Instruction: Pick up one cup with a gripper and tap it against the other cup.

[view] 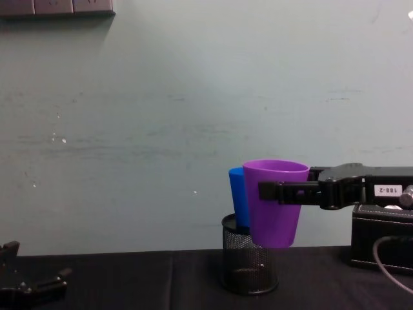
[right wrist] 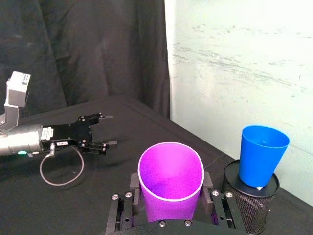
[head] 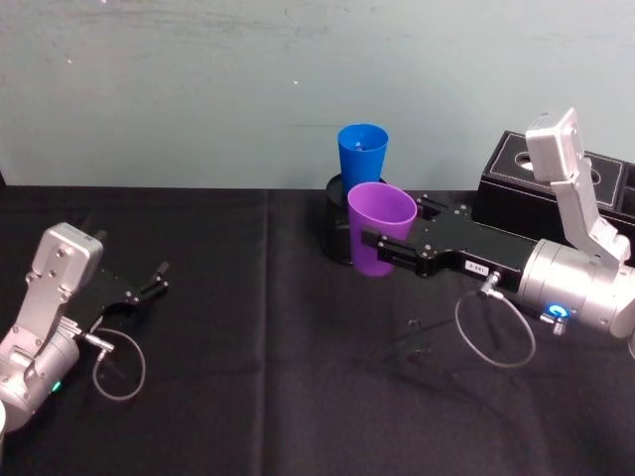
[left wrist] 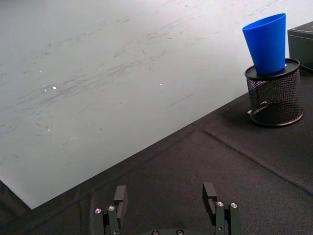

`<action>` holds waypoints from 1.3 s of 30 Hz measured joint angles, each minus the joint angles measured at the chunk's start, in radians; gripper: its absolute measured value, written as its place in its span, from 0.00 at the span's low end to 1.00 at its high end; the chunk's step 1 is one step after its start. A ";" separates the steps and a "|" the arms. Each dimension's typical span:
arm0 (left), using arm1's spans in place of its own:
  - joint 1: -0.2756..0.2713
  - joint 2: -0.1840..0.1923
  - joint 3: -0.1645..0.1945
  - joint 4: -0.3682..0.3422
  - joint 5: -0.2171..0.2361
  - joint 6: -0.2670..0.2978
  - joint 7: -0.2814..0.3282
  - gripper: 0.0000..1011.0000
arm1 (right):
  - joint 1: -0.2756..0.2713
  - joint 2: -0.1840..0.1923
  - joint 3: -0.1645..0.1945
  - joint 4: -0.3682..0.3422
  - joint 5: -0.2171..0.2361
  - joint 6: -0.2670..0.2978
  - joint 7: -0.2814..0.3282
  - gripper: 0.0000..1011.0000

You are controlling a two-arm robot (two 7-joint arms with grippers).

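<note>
Pinching the purple cup (head: pixel 382 210) in my right gripper (head: pixel 377 246), I hold it above the surface (head: pixel 268 377), just beside the blue cup (head: pixel 362 159) on the mesh holder (view: pixel 248 265); my left gripper (head: pixel 149 283) sits spread, parked.

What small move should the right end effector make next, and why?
Probably ease the purple cup toward the blue cup until their walls touch. The right end effector grips it, lifted, near the blue cup on the mesh holder, with a gap between them. The left end effector is parked, open.
</note>
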 joint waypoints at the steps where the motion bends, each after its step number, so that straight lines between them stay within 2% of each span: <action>1: 0.000 0.000 0.000 0.000 0.000 0.000 0.000 1.00 | 0.005 0.002 -0.003 -0.001 0.000 0.001 -0.003 0.71; 39: 0.000 0.000 0.000 0.000 0.000 0.000 0.000 1.00 | -0.003 -0.002 0.001 0.001 0.000 -0.001 -0.002 0.71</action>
